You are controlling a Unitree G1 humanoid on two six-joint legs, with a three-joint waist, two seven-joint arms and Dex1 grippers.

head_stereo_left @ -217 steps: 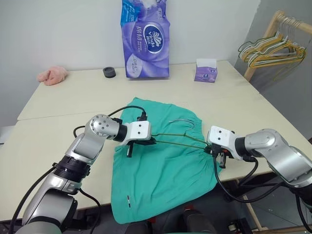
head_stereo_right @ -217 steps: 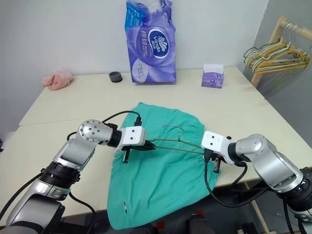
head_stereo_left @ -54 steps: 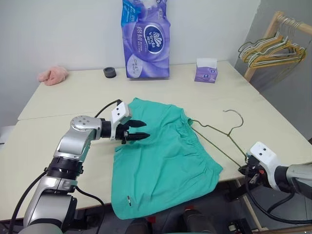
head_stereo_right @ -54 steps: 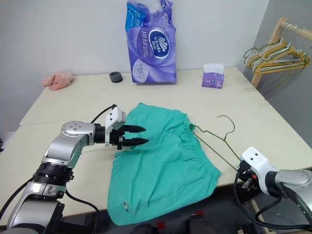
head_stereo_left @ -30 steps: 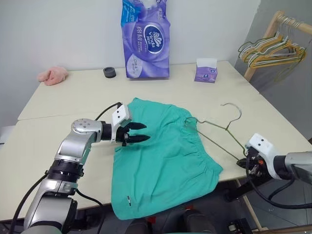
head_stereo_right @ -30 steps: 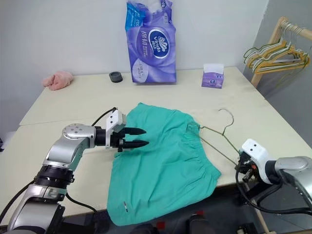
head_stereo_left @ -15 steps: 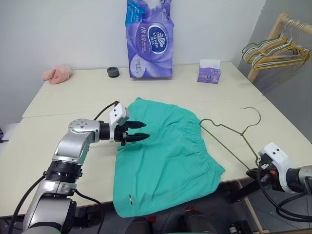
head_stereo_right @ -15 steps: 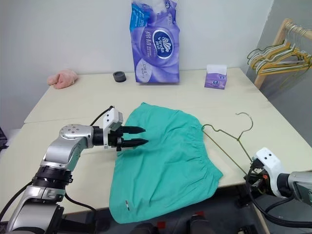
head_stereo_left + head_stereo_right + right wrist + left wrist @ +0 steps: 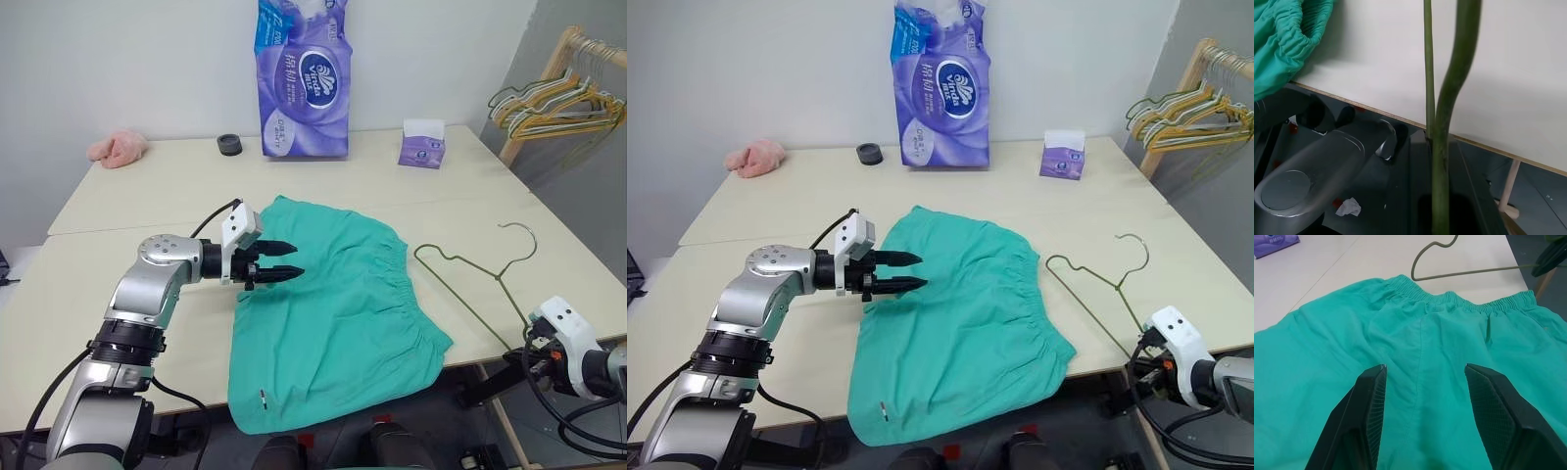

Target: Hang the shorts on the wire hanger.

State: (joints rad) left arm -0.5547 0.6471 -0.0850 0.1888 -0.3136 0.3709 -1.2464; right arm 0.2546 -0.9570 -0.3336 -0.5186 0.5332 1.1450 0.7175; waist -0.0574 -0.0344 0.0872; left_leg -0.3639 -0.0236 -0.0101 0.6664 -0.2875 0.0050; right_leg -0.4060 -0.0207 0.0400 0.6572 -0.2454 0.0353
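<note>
Nothing is hanging yet — the shorts (image 9: 338,304) are lying flat, left gripper (image 9: 290,271) hovering apart above them, right gripper (image 9: 1143,350) pinching the wire hanger (image 9: 477,276) alongside.

The shorts (image 9: 338,304) are soft matt teal cloth, gathered into fine puckers along the elastic waistband; the wire hanger (image 9: 470,279) is thin smooth wire, probably metal, with a dull olive coat. The table (image 9: 147,196) has a smooth, matt pale top; the left gripper (image 9: 1422,416) has black, faintly shiny fingers, apparently plastic, with finely textured inner pads (image 9: 1376,406).
</note>
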